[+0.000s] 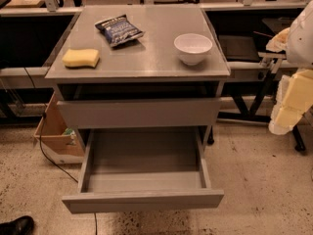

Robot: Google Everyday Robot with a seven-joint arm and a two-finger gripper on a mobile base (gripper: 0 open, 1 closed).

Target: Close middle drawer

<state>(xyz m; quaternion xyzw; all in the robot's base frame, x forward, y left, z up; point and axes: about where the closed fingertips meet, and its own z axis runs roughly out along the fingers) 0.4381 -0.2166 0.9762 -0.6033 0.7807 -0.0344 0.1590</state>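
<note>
**Middle drawer standing open; closing push not yet begun**

Camera view. The middle drawer (142, 199) is sitting at 6 o'clock in the frame. It is drawn far out of the cabinet (218, 88) toward the viewer, and its shallow grey tray is lying bare and exposed. Its low, handleless panel is standing well forward of the cabinet face. Directly above it, near the centre, the taller drawer front (139, 112) is lying much closer to the cabinet. The counter (146, 65) is carrying a chip bag (118, 31) at 11 o'clock, a sponge (80, 58) at 10 o'clock and a white bowl (192, 48) at 1 o'clock. A cardboard box (54, 131) is resting on the floor at 9 o'clock, beside the cabinet.

The end effector (293, 102) is hanging at 3 o'clock, at the right edge of the frame. It is well apart from the drawer, level with the cabinet's side, and is touching no part of the cabinet. Whether it is spread or pressed together cannot be told.

Judged from this arrangement, none of the task is done yet, since the drawer is showing its full travel. What is remaining is to bring the end effector round to the front panel at 6 o'clock. A push toward 12 o'clock would then carry the panel back until it meets the cabinet face.
</note>
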